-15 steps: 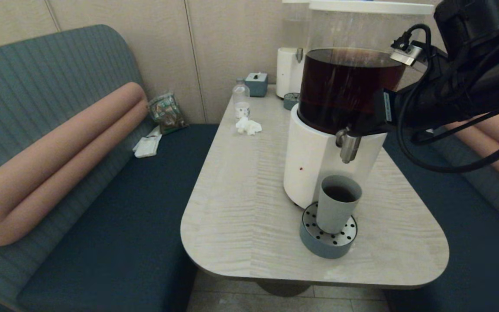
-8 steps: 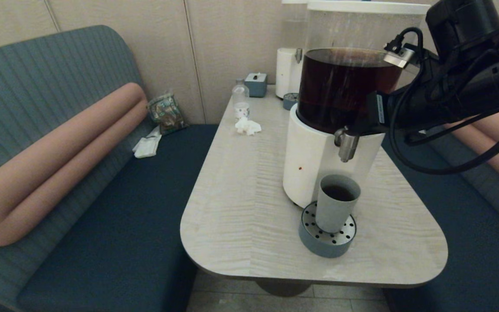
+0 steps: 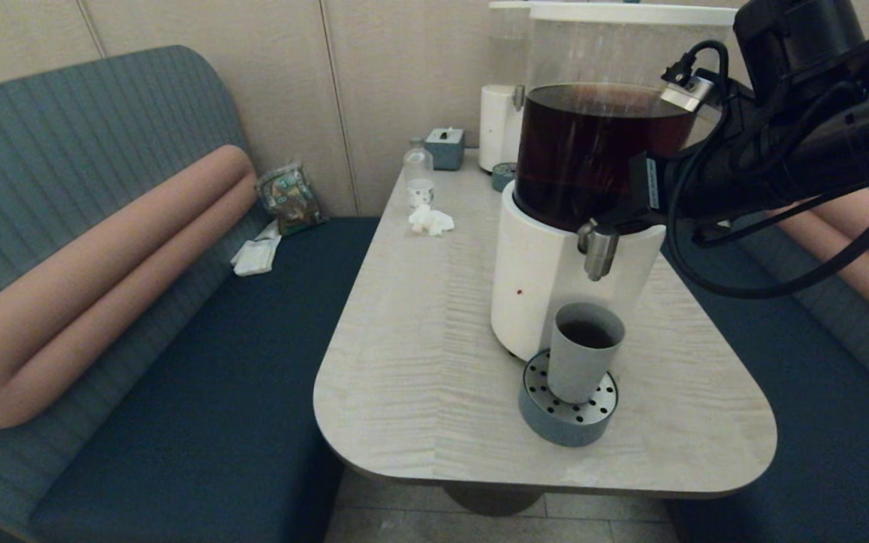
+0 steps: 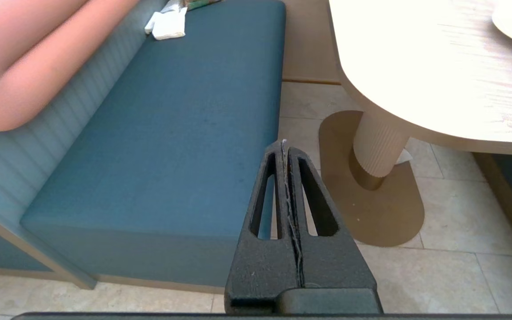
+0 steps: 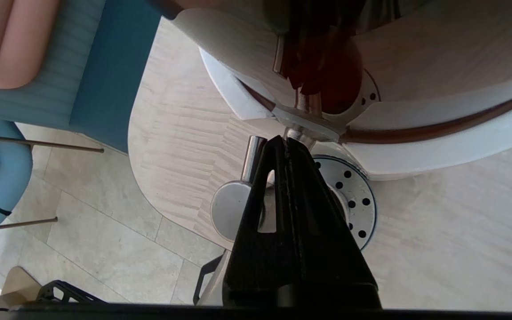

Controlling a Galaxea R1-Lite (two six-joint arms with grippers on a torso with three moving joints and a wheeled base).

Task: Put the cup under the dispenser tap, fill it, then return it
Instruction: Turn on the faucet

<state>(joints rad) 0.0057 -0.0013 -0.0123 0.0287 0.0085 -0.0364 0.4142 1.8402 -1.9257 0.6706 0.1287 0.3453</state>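
The grey-green cup (image 3: pixel 584 351) stands upright on the round perforated drip tray (image 3: pixel 566 418), straight below the steel dispenser tap (image 3: pixel 599 253), with dark liquid inside it. My right gripper (image 3: pixel 621 219) is shut, its tips pressed against the tap's top at the foot of the dark-brown tank (image 3: pixel 585 151). From the right wrist, the right gripper (image 5: pixel 285 141) meets the steel tap (image 5: pixel 254 153); its fingers hide the cup, and the drip tray (image 5: pixel 354 195) shows beside them. My left gripper (image 4: pixel 285 144) is shut and parked low beside the bench.
The dispenser's white base (image 3: pixel 536 279) stands on the pale wooden table (image 3: pixel 419 339). A small bottle (image 3: pixel 419 175), crumpled tissue (image 3: pixel 431 220), a tissue box (image 3: pixel 446 145) and a paler dispenser (image 3: pixel 498 124) sit at the far end. Teal benches (image 3: pixel 216 362) flank the table.
My right arm has edged leftward at the tap. The cup stays on the drip tray, dark liquid in it throughout.
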